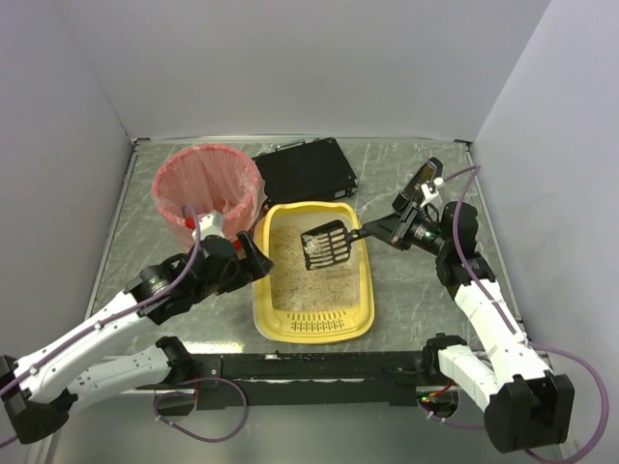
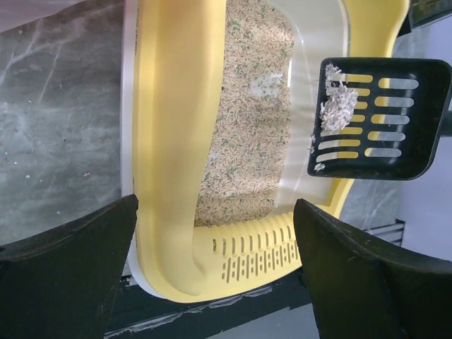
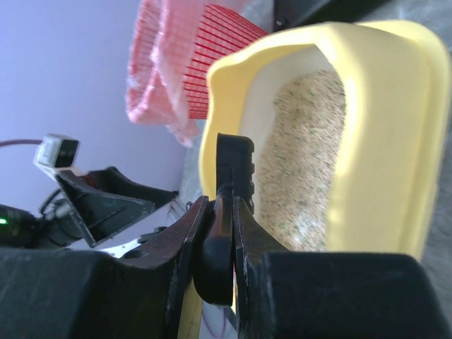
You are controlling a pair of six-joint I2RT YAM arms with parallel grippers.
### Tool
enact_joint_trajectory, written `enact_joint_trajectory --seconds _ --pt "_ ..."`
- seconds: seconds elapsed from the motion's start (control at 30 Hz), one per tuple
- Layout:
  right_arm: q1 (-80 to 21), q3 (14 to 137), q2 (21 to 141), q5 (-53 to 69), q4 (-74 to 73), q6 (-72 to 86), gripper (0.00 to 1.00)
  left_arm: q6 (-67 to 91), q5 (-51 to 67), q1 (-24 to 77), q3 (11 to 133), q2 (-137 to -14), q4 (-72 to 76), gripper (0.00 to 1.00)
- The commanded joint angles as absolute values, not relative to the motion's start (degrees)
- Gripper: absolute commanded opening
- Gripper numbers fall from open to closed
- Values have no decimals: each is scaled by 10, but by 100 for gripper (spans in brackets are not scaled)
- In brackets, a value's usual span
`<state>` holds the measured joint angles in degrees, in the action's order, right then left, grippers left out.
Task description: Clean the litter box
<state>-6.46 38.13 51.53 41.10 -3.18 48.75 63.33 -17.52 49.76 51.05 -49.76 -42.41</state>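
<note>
**Scoop Held Over Litter Box, Clump on Its Blade**

From above, the yellow litter box is seen at the middle of the grey marbled counter, between the two arms. Its long axis runs from the near edge toward the back wall, and its slotted strip is turned toward the arm bases. A pink-lined bin stands just beside its far left corner, and a flat black case lies just behind it. A black slotted scoop is held over the far half of the beige litter, its handle gripped by the right tool, which is clenched on it. The left tool is spread wide just beside the box's left rim, with nothing held.

In the left wrist view, the litter box is framed between the parted fingers, with the slotted strip nearest the camera. The scoop is seen above the opposite rim, a pale clump resting on its slats.

In the right wrist view, the scoop is shown edge-on, pinched between the closed fingers of the right tool. The litter box fills the right of the frame, and the bin is seen beyond it.
</note>
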Motion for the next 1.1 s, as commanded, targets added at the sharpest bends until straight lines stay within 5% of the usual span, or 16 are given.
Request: enact_joint_trajectory --seconds 0.0,0.57,0.7,0.87,1.07 --pt "-61 394 570 433 75 527 0 663 -189 500 487 -454 -422 97" --pt "-60 392 518 427 -10 482 0 711 -235 500 451 -390 -457 97" --pt "-62 391 563 467 98 538 0 700 -221 500 441 -388 -432 97" --pt "-61 414 515 402 -75 440 0 729 -239 500 451 -398 -482 97" --pt "-63 417 532 448 -27 486 0 712 -230 500 431 -384 -456 97"
